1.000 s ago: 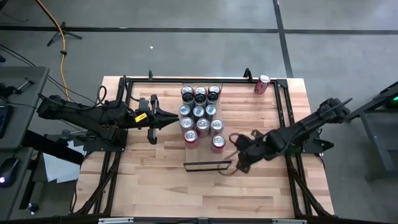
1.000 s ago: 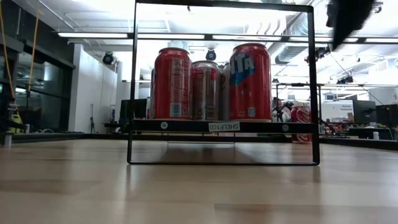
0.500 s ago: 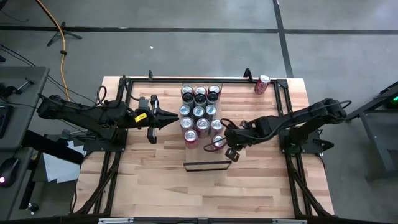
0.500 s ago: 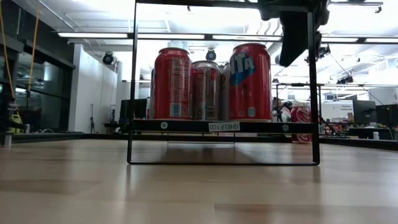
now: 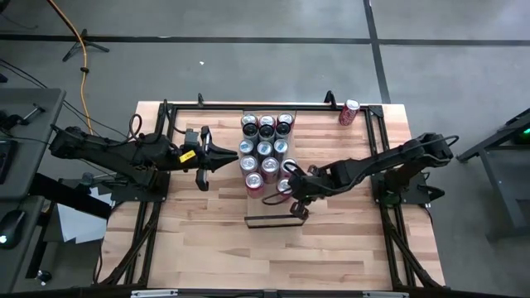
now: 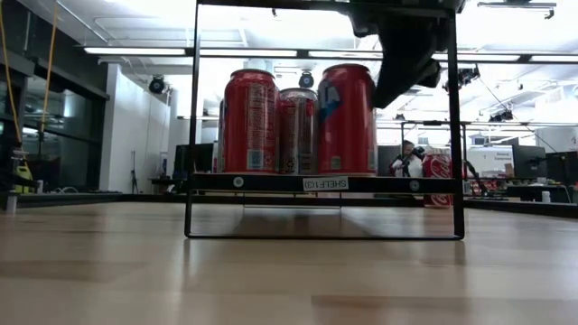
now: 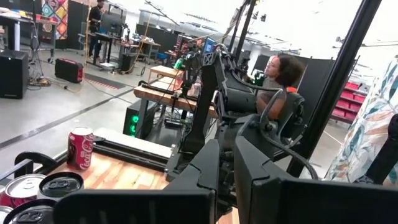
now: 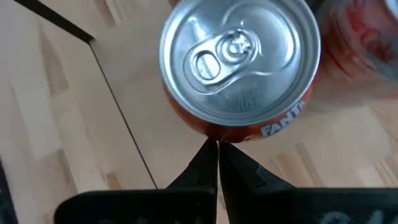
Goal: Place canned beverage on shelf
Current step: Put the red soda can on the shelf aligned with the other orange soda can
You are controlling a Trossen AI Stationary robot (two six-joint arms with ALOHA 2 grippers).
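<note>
Near the table's middle, the right gripper (image 8: 217,163), fingers pressed shut and holding nothing, nudges an orange can (image 8: 239,65); next it keeps pushing it left, still shut.

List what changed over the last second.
The right gripper swung from right of the cans to the Fanta can nearest it, shut and behind it, nudging that can toward the cluster. The left gripper, other cans and shelf stayed put.
</note>
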